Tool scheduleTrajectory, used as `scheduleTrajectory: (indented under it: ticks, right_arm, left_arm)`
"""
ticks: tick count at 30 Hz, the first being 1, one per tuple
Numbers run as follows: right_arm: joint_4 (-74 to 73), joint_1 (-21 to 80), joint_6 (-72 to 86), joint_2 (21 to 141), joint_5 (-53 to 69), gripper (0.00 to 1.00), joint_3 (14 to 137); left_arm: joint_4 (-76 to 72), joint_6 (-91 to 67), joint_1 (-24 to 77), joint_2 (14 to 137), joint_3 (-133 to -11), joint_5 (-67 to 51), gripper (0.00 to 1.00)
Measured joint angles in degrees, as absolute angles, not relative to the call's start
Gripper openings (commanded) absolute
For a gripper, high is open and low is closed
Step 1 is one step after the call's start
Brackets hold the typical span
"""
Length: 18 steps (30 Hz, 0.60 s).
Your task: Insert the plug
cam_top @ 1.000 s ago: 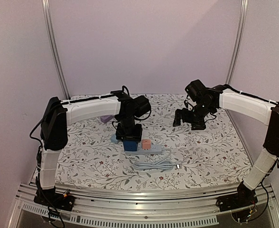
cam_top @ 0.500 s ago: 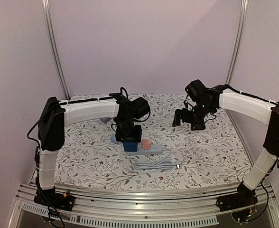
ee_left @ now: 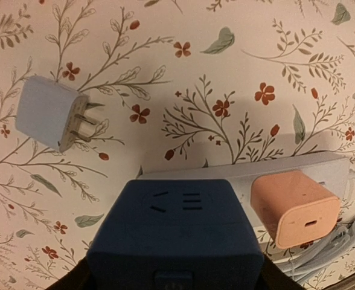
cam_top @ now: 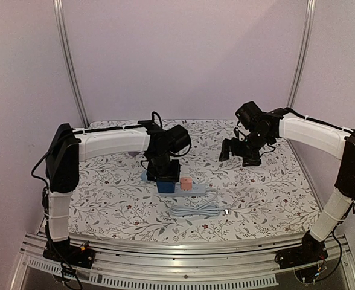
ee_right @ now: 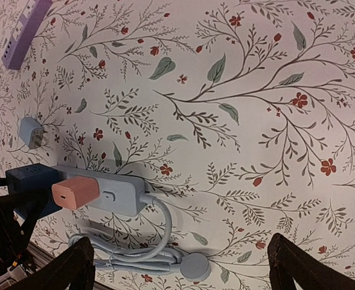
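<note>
A dark blue cube plug [ee_left: 174,235] sits on the left end of a pale grey power strip [ee_left: 238,175], next to a pink plug [ee_left: 295,208] seated in the strip. My left gripper [ee_left: 174,283] is straight above the cube, with a black finger against each side of it. In the top view the left gripper [cam_top: 165,174] covers the cube [cam_top: 167,185] from above. My right gripper [cam_top: 241,154] hovers open and empty at the back right, well away from the strip [ee_right: 114,193].
A small white adapter [ee_left: 47,112] lies on its side, prongs showing, left of the strip. A purple strip [ee_right: 23,30] lies at the back left. The strip's coiled grey cable [ee_right: 141,257] lies in front of it. The cloth is floral.
My left wrist has stayed above the blue cube plug. The cube, the strip and the right arm have not moved.
</note>
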<state>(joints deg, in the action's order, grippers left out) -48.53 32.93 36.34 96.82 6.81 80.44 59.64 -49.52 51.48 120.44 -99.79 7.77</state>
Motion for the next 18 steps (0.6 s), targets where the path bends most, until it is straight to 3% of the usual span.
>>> scheduleTrajectory:
  ticks: [18]
  right_arm:
    - [-48.5, 32.9, 36.4, 96.8, 7.2, 0.99, 79.2]
  left_arm:
    - [52.9, -52.1, 53.8, 116.7, -92.7, 12.6, 0.00]
